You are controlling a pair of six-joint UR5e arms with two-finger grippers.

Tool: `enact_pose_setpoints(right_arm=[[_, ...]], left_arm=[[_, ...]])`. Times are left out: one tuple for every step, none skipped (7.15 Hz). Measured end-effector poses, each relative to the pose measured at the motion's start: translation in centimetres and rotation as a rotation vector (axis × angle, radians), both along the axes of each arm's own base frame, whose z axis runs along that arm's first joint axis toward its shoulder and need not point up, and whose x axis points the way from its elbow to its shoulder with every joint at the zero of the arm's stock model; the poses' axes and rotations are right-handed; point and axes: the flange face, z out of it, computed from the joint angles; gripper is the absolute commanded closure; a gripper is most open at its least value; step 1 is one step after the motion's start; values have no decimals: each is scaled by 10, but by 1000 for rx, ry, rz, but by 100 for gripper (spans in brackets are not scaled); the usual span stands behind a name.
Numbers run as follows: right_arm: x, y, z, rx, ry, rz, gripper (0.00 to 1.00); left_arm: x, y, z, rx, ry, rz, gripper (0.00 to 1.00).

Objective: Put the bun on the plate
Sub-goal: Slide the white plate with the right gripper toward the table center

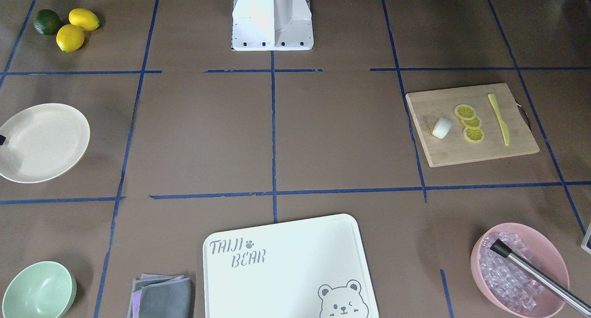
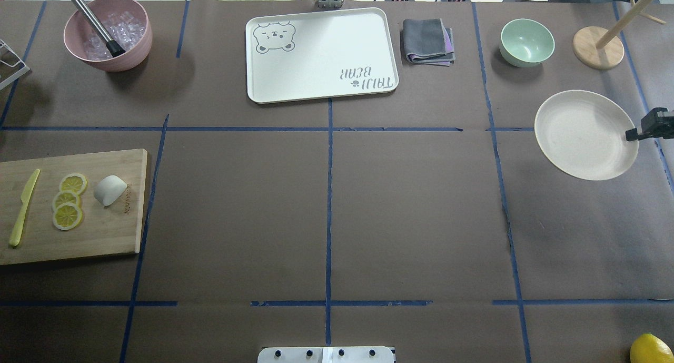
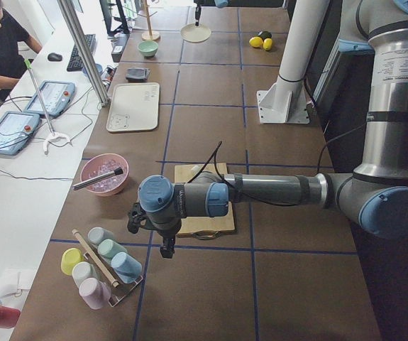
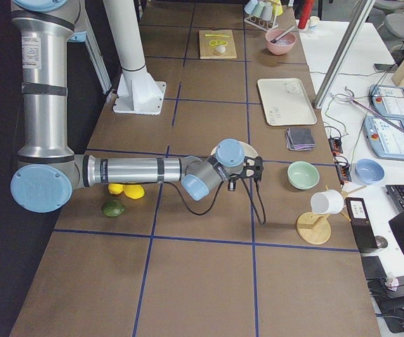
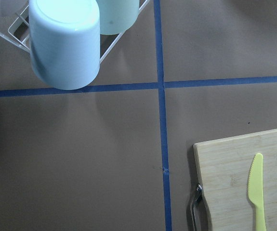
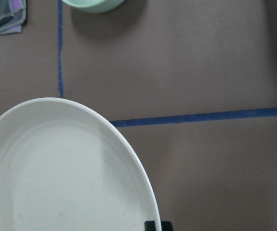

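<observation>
Brown table: bun far from fingers

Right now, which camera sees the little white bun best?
The overhead exterior view: the bun sits big and unblocked on the wooden board beside the lemon slices. Front-facing shows it slightly smaller, exterior right as a speck; the others miss it.

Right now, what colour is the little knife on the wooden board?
Pale yellow. The knife shows best in the exterior overhead view.
</observation>
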Motion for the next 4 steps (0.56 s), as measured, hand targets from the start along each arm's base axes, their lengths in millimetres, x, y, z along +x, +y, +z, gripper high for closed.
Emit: enact_pose_setpoints(right_arm=[[-21, -17, -30, -21, -28, 8, 100], [-51, -30, -57, -42, -44, 7, 100], [-85, -37, -82, -60, -51, 10, 100], [-125, -40, -105, -78, -51, 21, 100]], left_arm=[[0, 0, 0, 1, 0, 0, 0], [0, 0, 0, 1, 0, 0, 0], [0, 0, -1, 1, 0, -1, 0], [0, 0, -1, 1, 0, -1, 0]])
